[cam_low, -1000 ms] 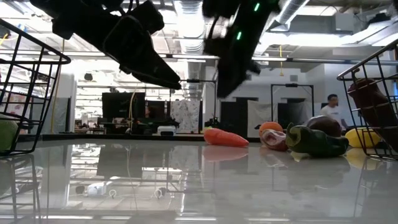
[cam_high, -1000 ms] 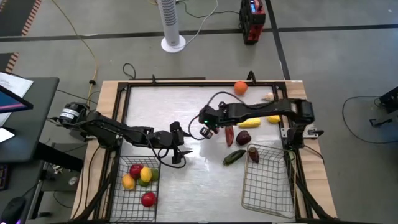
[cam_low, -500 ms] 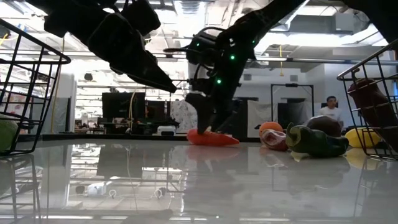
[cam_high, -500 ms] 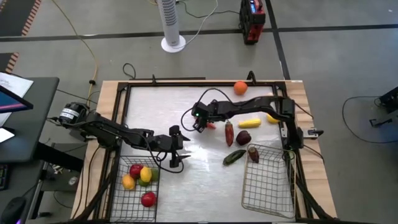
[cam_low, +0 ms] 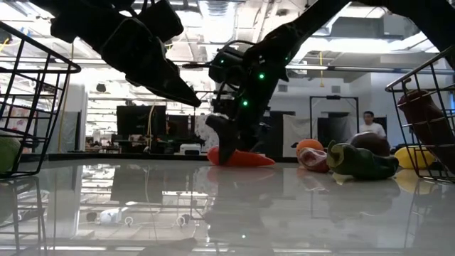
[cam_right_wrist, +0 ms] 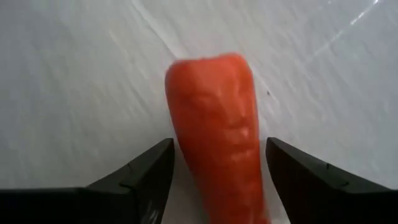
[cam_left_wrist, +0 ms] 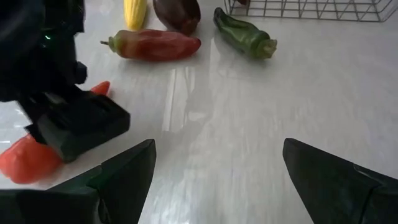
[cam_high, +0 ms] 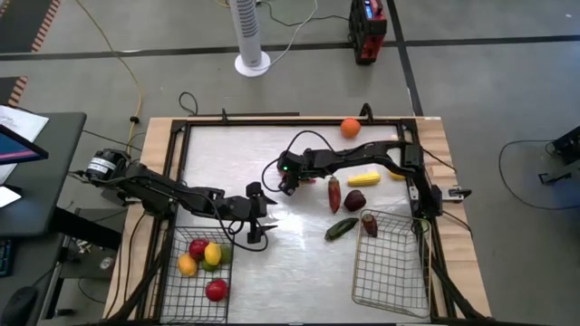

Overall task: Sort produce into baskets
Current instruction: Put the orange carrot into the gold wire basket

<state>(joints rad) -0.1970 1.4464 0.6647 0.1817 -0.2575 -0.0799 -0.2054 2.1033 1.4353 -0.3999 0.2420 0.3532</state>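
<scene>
An orange carrot (cam_right_wrist: 217,143) lies on the white table a little left of the middle (cam_high: 306,181). My right gripper (cam_right_wrist: 217,152) is open and low at the table over the carrot's thick end (cam_low: 226,146). One finger stands on each side, with a narrow gap to each. My left gripper (cam_high: 263,217) is open and empty, raised above the table near the left basket (cam_high: 172,281). That basket holds apples, a lemon and other fruit. The right basket (cam_high: 390,272) holds one dark red piece (cam_high: 369,223).
A red pepper (cam_high: 334,194), a corn cob (cam_high: 363,178), a dark plum (cam_high: 355,200) and a green vegetable (cam_high: 341,228) lie right of the carrot. An orange (cam_high: 350,128) sits at the far edge. A lemon (cam_high: 397,174) lies under the right arm.
My right gripper has gone down from well above the table to the carrot and a little toward the table's far left, ending with its fingers on either side of the carrot. The carrot has shifted a little to the left.
</scene>
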